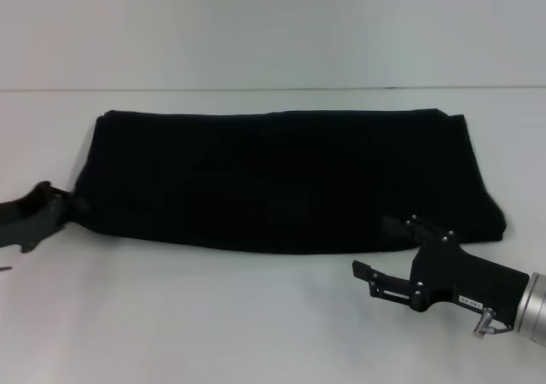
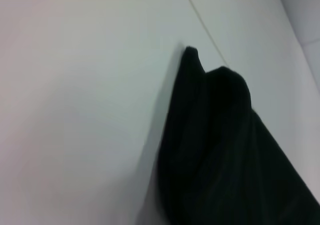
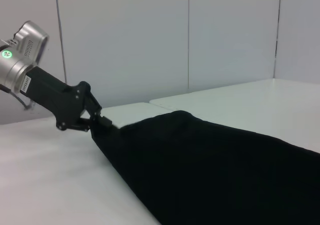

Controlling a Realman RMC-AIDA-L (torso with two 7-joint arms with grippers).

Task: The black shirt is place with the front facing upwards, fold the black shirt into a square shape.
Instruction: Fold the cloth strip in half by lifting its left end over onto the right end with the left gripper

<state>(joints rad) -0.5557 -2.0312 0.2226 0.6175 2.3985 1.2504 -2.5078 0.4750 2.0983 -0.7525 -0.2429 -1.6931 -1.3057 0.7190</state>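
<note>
The black shirt [image 1: 281, 179] lies on the white table as a long band, plain black side up, with no lettering showing. My left gripper [image 1: 66, 203] is at the shirt's left end, shut on a pinch of fabric that is drawn out toward it. The right wrist view shows that same left gripper [image 3: 102, 121] clamped on the shirt [image 3: 215, 170] end. The left wrist view shows only a raised fold of the shirt [image 2: 220, 150]. My right gripper [image 1: 386, 247] stands open at the near right edge of the shirt. One finger is over the hem and the other is over bare table.
The white table [image 1: 213, 316] spreads wide in front of the shirt and on both sides. A seam line [image 1: 273, 88] runs across it behind the shirt. White wall panels [image 3: 150, 40] stand beyond the far end.
</note>
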